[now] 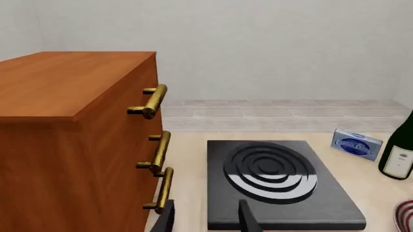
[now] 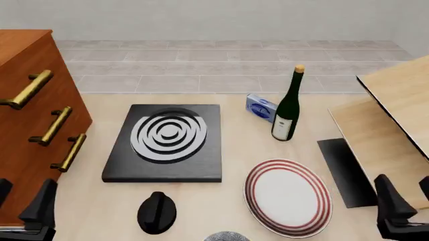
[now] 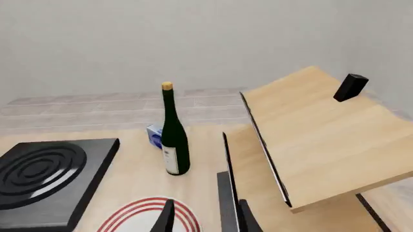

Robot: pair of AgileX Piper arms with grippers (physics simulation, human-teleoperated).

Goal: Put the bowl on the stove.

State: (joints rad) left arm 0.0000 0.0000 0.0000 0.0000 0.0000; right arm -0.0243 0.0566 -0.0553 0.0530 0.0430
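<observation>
Left pincer: the left pincer (image 2: 23, 208) hovers at the surface's near-left corner beside the wooden cabinet (image 2: 27, 115), jaws spread, nothing between them.
Right pincer: the right pincer (image 2: 405, 201) hangs at the near-right corner, also spread and empty, close to the leaning wooden boards (image 2: 395, 115).
Bowl: only a sliver of the bowl (image 2: 226, 236) shows, a patterned grey dome cut off at the near edge of the surface, about midway along it, between the black knob (image 2: 156, 212) and the plate (image 2: 288, 197).
Handling: looks rigid and light, probably ceramic, so likely smooth, slippery and chippable; being round and deep, I'd judge the rim the place to take it, one finger inside the wall and one outside.
Stove: the stove (image 2: 166, 143) lies left of centre on the surface, top bare, well clear of both pincers.
Count, task things: one bowl, one stove.
Count, others: one knob, one red-ringed plate, one dark wine bottle (image 2: 288, 108), one small blue box (image 2: 260, 107) just beside the bottle, three brass handles on the cabinet.
Progress: bowl not yet gripped; the carry to the stove looks short, away from the near edge.
</observation>
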